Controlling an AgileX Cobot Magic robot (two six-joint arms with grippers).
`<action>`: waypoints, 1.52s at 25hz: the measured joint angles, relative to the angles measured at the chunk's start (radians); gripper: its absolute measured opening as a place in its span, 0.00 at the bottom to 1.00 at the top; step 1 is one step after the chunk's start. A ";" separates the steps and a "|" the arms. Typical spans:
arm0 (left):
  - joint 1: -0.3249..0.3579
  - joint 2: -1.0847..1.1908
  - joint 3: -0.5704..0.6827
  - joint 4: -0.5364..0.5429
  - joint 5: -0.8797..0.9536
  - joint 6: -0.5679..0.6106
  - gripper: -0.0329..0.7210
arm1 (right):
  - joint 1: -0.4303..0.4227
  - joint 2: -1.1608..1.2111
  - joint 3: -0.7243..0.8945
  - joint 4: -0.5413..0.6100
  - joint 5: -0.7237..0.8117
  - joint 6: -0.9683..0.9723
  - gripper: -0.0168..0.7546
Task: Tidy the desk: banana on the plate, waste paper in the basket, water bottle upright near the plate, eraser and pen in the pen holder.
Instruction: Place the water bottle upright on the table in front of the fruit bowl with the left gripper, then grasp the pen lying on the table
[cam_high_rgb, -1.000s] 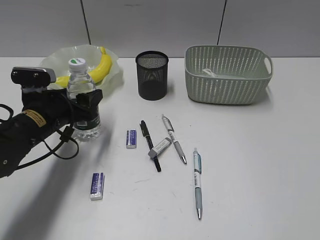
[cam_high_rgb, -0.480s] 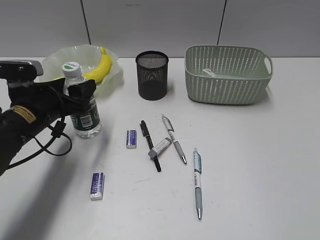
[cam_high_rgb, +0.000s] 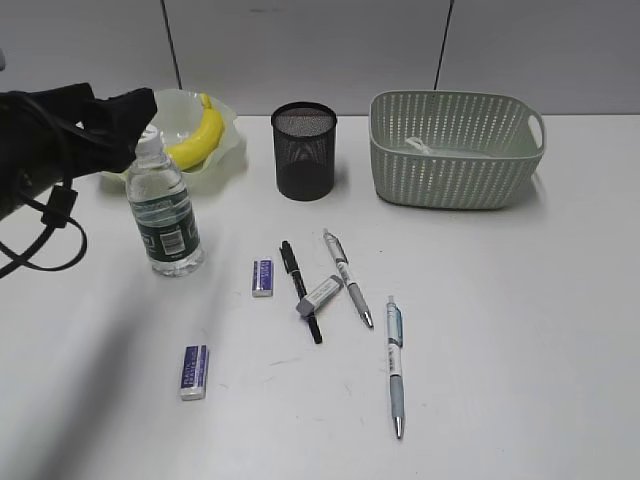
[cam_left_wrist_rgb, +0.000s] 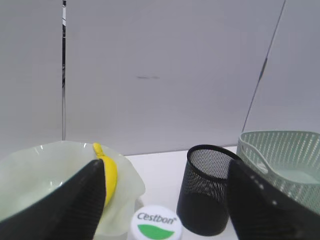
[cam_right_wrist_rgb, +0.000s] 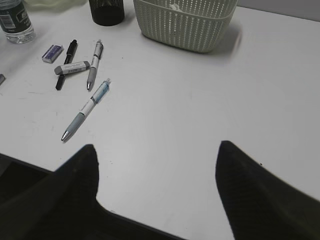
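Observation:
The water bottle (cam_high_rgb: 165, 215) stands upright on the desk (cam_high_rgb: 500, 330), just in front of the plate (cam_high_rgb: 228, 150). Its white cap shows in the left wrist view (cam_left_wrist_rgb: 156, 224). My left gripper (cam_high_rgb: 135, 112) hangs open just above the cap, touching nothing (cam_left_wrist_rgb: 165, 169). The banana (cam_high_rgb: 200, 130) lies in the plate. The waste paper (cam_high_rgb: 420, 146) lies in the basket (cam_high_rgb: 455, 150). The pen holder (cam_high_rgb: 304, 150) stands between the plate and the basket. Three pens (cam_high_rgb: 300, 290) and three erasers (cam_high_rgb: 262, 277) lie on the desk. My right gripper (cam_right_wrist_rgb: 157, 150) is open and empty over bare desk.
A grey eraser (cam_high_rgb: 320, 295) lies across the black pen. A silver pen (cam_high_rgb: 347, 277) and a blue-white pen (cam_high_rgb: 395, 365) lie to its right. One eraser (cam_high_rgb: 194, 372) lies alone at the front left. A grey wall runs behind the desk.
My left gripper has let go of the water bottle and risen up and to the left. The bottle has moved slightly left and stands on its own.

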 joint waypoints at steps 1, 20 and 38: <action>0.000 -0.041 0.000 0.009 0.066 0.006 0.79 | 0.000 0.000 0.000 0.000 0.000 0.000 0.76; 0.000 -0.997 -0.121 0.057 1.969 0.032 0.79 | 0.000 0.000 0.000 0.000 -0.001 0.000 0.76; 0.000 -1.555 -0.093 -0.045 2.131 0.118 0.78 | 0.000 0.000 0.000 0.000 -0.001 0.000 0.76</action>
